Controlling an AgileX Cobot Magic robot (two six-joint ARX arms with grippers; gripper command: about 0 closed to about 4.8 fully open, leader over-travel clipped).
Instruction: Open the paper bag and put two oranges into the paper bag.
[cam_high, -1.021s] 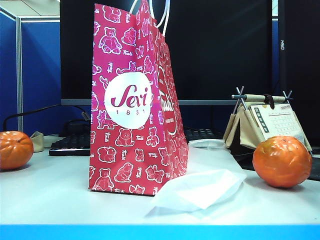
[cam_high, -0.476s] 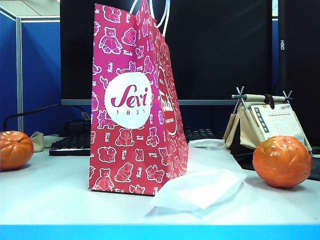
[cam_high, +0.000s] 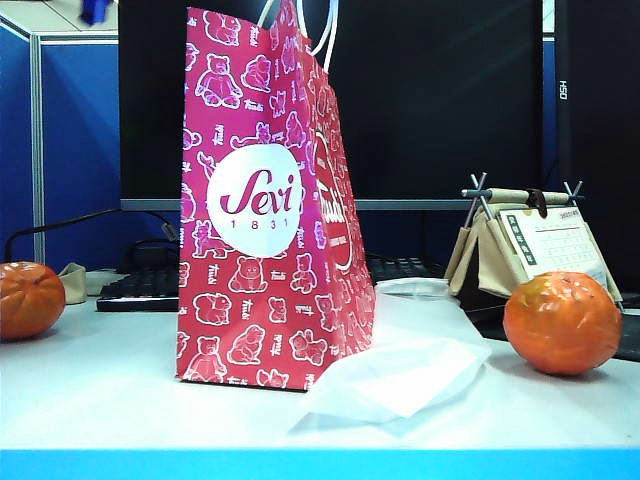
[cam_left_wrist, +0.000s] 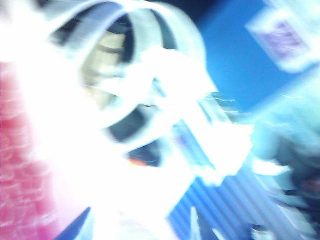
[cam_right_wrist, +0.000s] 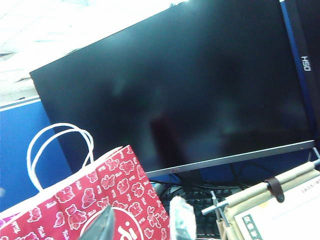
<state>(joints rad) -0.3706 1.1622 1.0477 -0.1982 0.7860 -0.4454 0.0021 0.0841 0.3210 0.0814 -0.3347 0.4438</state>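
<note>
The paper bag (cam_high: 265, 220) stands upright mid-table with its white cord handles (cam_high: 325, 30) up. One orange (cam_high: 28, 298) lies at the far left and the other orange (cam_high: 562, 322) at the right, both on the table. The left wrist view is blurred and glaring. In it my left gripper (cam_left_wrist: 137, 227) has its fingertips (cam_left_wrist: 80, 227) apart close to the bag's pink side (cam_left_wrist: 20, 175) and looped handles (cam_left_wrist: 170, 35). My right gripper (cam_right_wrist: 144, 224) hovers open beside the bag's upper part (cam_right_wrist: 75, 205), with nothing between its fingers.
A white translucent plastic bag (cam_high: 400, 375) lies in front of the paper bag. A desk calendar (cam_high: 540, 245) stands behind the right orange. A keyboard (cam_high: 140, 288) and a dark monitor (cam_high: 440, 100) are at the back. The table's blue front edge (cam_high: 320, 465) is near.
A small blurred blue shape has come into the top left corner of the exterior view. The bag, both oranges and the plastic bag stay where they were.
</note>
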